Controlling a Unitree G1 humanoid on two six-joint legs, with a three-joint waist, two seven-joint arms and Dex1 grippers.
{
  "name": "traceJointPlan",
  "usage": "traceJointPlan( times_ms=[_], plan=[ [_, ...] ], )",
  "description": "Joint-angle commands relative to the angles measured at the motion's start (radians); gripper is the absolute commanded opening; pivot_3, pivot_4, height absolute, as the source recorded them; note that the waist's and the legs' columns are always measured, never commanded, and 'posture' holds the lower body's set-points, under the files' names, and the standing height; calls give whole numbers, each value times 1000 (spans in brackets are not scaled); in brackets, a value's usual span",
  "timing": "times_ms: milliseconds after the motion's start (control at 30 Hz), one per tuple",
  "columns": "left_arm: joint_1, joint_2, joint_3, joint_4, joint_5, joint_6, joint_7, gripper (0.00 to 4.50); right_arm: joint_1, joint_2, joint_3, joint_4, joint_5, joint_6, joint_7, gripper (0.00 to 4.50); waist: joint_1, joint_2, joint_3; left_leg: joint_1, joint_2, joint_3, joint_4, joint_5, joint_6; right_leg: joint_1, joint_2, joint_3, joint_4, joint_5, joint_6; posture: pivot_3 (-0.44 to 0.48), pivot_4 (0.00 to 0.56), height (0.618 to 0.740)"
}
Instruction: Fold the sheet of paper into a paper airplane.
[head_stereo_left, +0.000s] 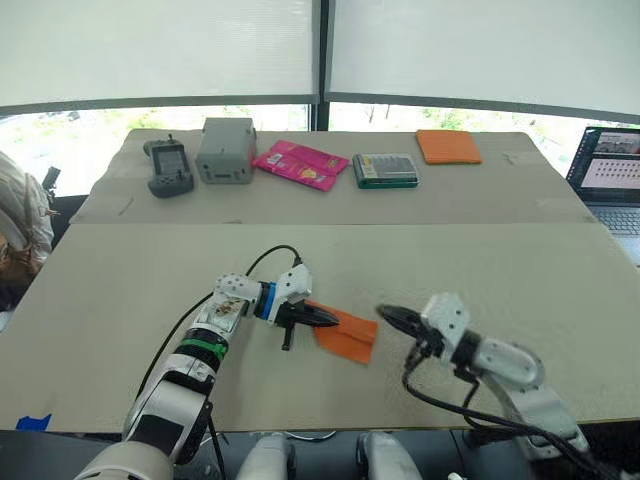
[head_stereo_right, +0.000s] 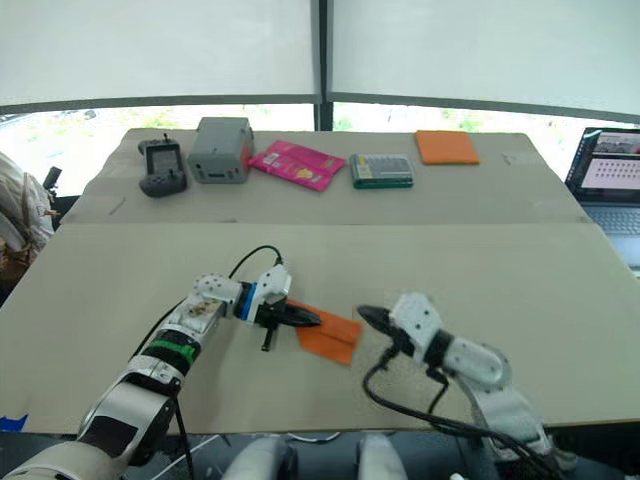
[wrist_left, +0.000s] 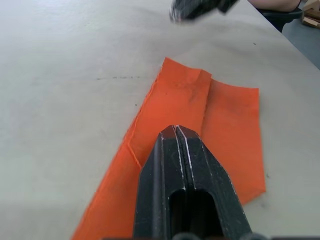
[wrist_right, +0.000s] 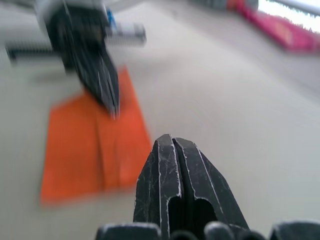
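On the near half of the beige table (head_stereo_left: 120, 290), close to its front edge, lies the thin bright orange sheet of paper (head_stereo_left: 348, 333), already folded into a layered, roughly wedge-like shape with visible crease lines and a raised flap along one side. The left gripper (head_stereo_left: 322, 319), two black fingers brought together with no gap between them, rests its tip on the left part of the paper; it seems to be pressing down rather than pinching, since nothing sits between the fingers. The right gripper (head_stereo_left: 390, 316) hovers just to the right of the paper, apart from it, its black fingers likewise closed together and holding nothing.

Judging by the shape, the fold is partway: several layers and creases are made, yet a clear pointed nose and spread wings are not evident, so the final wing folds and sharpening of the creases probably remain.

Farther back, along the far side of the table, stand a dark grey handheld controller (head_stereo_left: 169, 167), a grey box-like device (head_stereo_left: 225, 150), a bright pink flat packet (head_stereo_left: 300, 164), a green and silver rectangular case (head_stereo_left: 385, 170) and a thicker orange rectangular pad (head_stereo_left: 447, 146). At the far right edge an open laptop (head_stereo_left: 610, 172) shows a lit screen.
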Motion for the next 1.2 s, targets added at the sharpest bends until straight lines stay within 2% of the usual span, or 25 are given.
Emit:
traceJointPlan(
  times_ms=[33,200,467,733,967,1067,1200],
  plan=[
    [17,4,-2,-12,9,8,9,0,-21,26,104,29,-107,-21,-15,68,4,0,0,-1,0,-1,0,0,0,0,0,-1,0,0,0,0,150,740],
    [21,27,-6,-8,29,-2,22,0,-43,90,182,137,-158,-26,-33,68,0,0,0,-1,-1,0,0,0,0,0,-1,1,0,0,0,0,150,740],
    [34,37,-14,-10,35,-4,27,0,-50,98,187,237,-153,11,1,68,-13,0,-1,4,0,0,0,0,0,3,0,1,1,0,0,0,150,740],
    [25,32,-18,12,35,-15,26,0,84,-21,94,214,-108,-43,37,68,5,0,-3,5,0,-1,0,0,0,5,-2,1,-1,0,0,0,150,740],
    [9,15,-22,39,34,-30,18,0,206,-96,-9,214,-48,-107,44,68,9,0,-3,14,0,-2,0,-3,5,21,-2,0,-12,-2,3,0,150,740],
    [8,7,-24,34,32,-28,14,0,206,-84,-52,165,13,-133,51,68,11,0,-3,14,0,-3,0,-3,5,21,-2,0,-13,-2,4,0,150,740],
    [23,2,-30,-2,28,-18,10,0,99,-35,-59,61,72,-98,28,68,6,0,-3,11,-1,-2,0,-4,5,19,-3,1,-13,-1,4,0,150,740]
  ],
)
